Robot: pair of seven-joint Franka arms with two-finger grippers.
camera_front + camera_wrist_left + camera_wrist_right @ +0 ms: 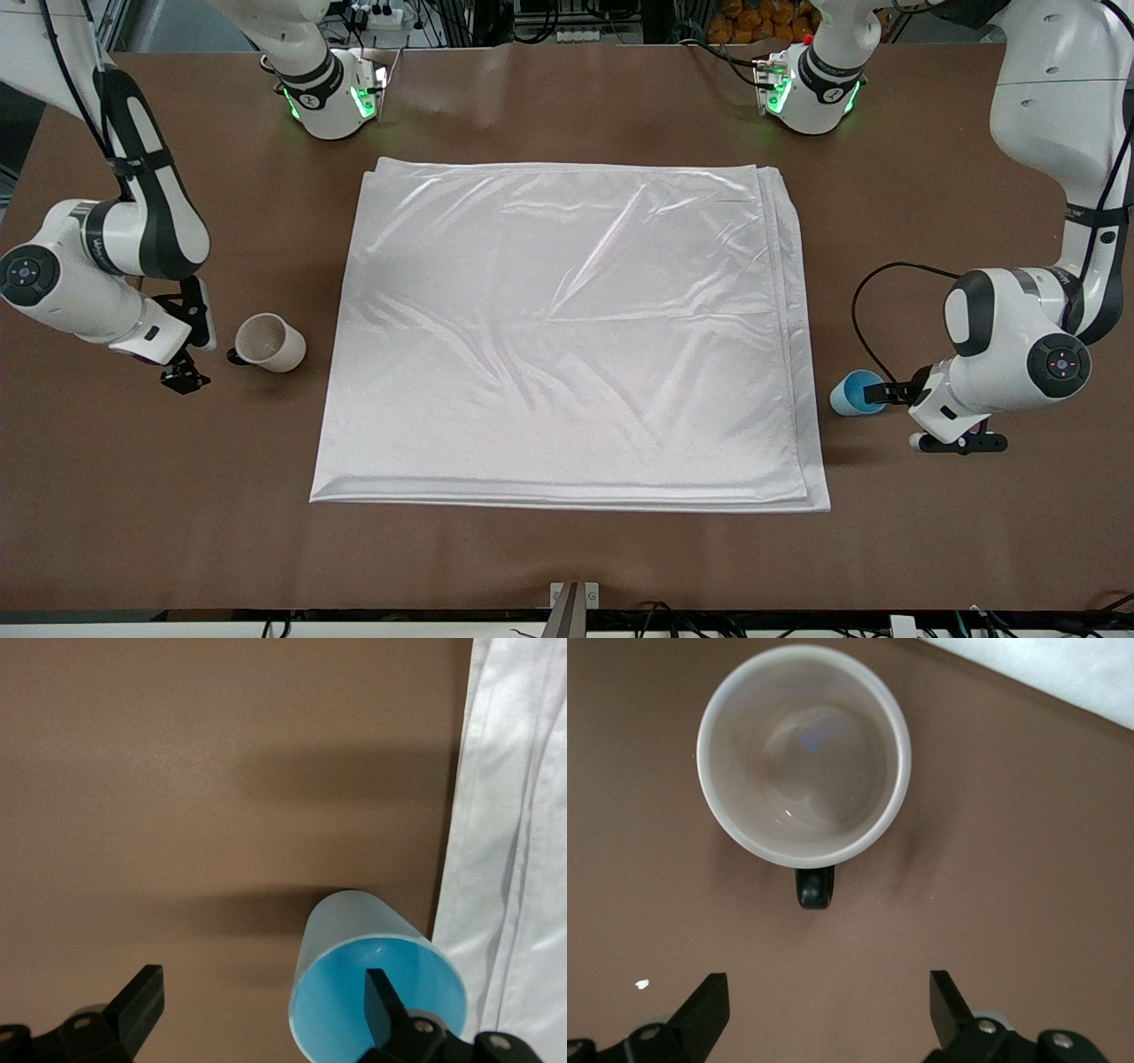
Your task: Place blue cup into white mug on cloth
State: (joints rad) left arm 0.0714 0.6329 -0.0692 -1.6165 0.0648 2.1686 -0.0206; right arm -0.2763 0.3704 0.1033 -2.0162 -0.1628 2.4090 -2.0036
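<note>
The white cloth [567, 337] lies flat in the middle of the brown table. A white mug [270, 342] stands upright on the bare table beside the cloth, toward the right arm's end, with its black handle [815, 888] pointing at my right gripper [197, 350]. That gripper [828, 981] is open and low, just short of the mug [804, 753], and holds nothing. The blue cup [855, 392] stands on the table beside the cloth [514, 859], toward the left arm's end. My left gripper [899, 416] is open at the cup [376, 983]. One finger [383, 1001] overlaps its mouth, the other is off to the side.
Both arm bases with green lights stand along the table's edge farthest from the front camera. A black cable [864, 301] loops over the table near the left arm. A small white speck [642, 984] lies on the table near the right gripper.
</note>
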